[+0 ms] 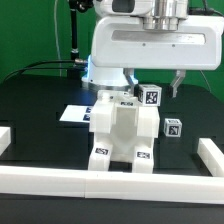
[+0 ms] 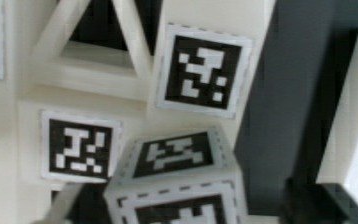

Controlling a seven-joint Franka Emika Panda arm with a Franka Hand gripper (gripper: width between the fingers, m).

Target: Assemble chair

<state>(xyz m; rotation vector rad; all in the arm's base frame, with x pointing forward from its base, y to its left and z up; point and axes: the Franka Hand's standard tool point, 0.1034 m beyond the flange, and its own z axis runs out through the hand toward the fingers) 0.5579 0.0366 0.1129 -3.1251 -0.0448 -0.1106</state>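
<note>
One white, blocky, tag-covered chair assembly (image 1: 121, 132) upright mid-table. Directly over it, one white two-finger gripper (image 1: 118, 95), jaws visible, partly open. To the exterior view's right of the assembly, one loose tagged white part, apart from it: one small cube (image 1: 172, 128). Behind the assembly, one flat white marker board (image 1: 72, 114).

- No words, letters or numbers can be read anywhere.
- The only signs are black-and-white square tags (image 1: 152, 97) on the white chair parts (image 1: 122, 130) and the flat white marker board.
- A small part (image 1: 173, 128) at three o'clock from the big one shows one too.
</note>
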